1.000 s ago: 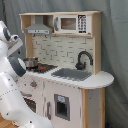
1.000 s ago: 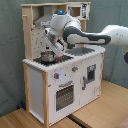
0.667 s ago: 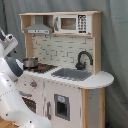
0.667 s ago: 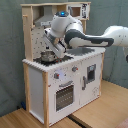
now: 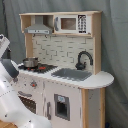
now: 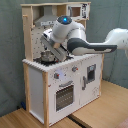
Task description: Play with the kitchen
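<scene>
The kitchen (image 5: 65, 70) stands in the middle of both exterior views, on a wooden tabletop (image 6: 100, 112) in the second exterior view, with grey cloth behind it. On its stove (image 5: 40, 67), at the first exterior view's left, sits a small metal pot (image 5: 30, 62); the sink (image 5: 72, 74) and black tap (image 5: 82, 60) lie to the first exterior view's right of it, the oven door (image 6: 64, 96) below. The arm (image 6: 75, 40) reaches in from the second exterior view's right, its wrist off to the side of the pot. I cannot tell whether the fingers are spread or pressed together.

The main risk, as I judge it, is the pot: a sideways sweep could knock it off the stove towards the near edge. The hood (image 5: 39, 30) hangs close above, so lifting carelessly could strike it. A hard downward push might rock the whole toy.
</scene>
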